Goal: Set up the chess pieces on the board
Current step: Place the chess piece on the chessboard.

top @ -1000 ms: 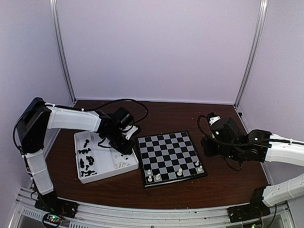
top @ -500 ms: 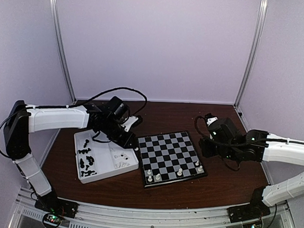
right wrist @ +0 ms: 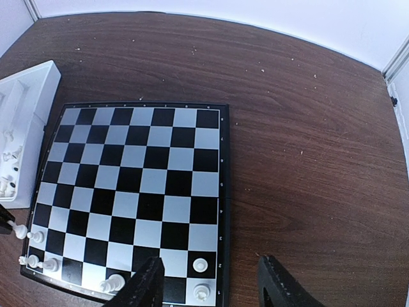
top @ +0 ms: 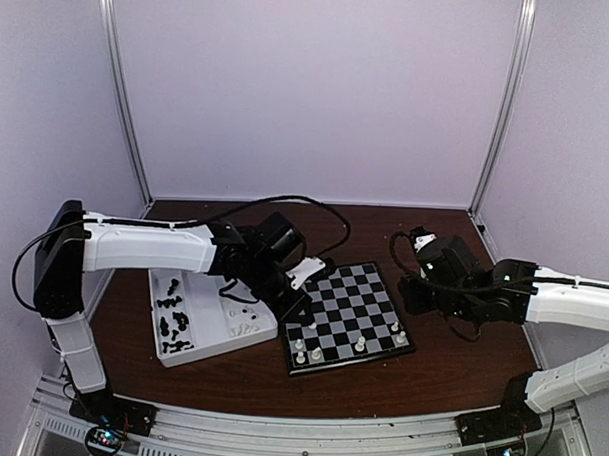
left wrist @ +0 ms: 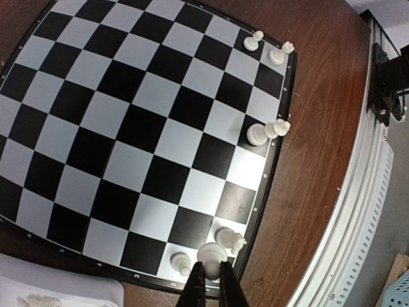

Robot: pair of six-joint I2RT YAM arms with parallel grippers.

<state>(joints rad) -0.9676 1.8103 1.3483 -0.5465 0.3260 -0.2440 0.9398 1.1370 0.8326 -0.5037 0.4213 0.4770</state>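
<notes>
left arm (top: 144, 244) swung to board (top: 354, 298), tool (left wrist: 210, 274) pinching white piece (left wrist: 211, 252)

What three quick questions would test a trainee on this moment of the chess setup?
1. True or false: the right gripper holds a chess piece.
2. Fill in: the left gripper is shut on a ___ piece.
3. Where do the black pieces lie? A, in the left gripper; B, in the white tray; C, in the right gripper.
Key: 1 false, it is open and empty; 2 white; 3 B.
</notes>
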